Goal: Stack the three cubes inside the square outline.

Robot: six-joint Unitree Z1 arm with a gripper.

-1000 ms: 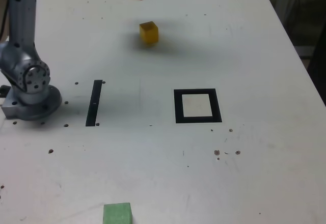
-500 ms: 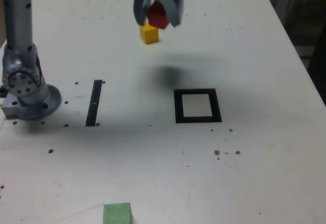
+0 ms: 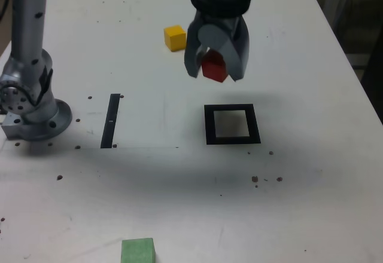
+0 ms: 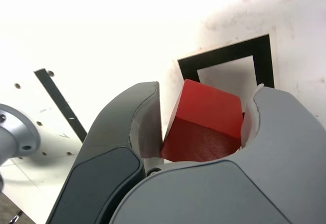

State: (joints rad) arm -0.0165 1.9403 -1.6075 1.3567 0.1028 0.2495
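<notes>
My gripper (image 3: 214, 72) is shut on the red cube (image 3: 213, 68), holding it in the air just beyond the far edge of the square outline (image 3: 232, 124). In the wrist view the red cube (image 4: 204, 122) sits tilted between the two grey fingers (image 4: 127, 132), with the black square outline (image 4: 229, 63) on the table beyond it. The yellow cube (image 3: 175, 37) rests on the table at the far side, to the exterior view's left of the gripper. Down at the near edge lies the green cube (image 3: 138, 251).
The arm's grey base (image 3: 33, 110) stands at the exterior view's left. A thin black strip (image 3: 111, 120) lies between the base and the outline. Small dark specks (image 3: 263, 179) dot the white table near the outline.
The gripper has carried the red cube from the table's far edge, past the yellow cube, toward the square outline and lower. The yellow and green cubes have not moved.
</notes>
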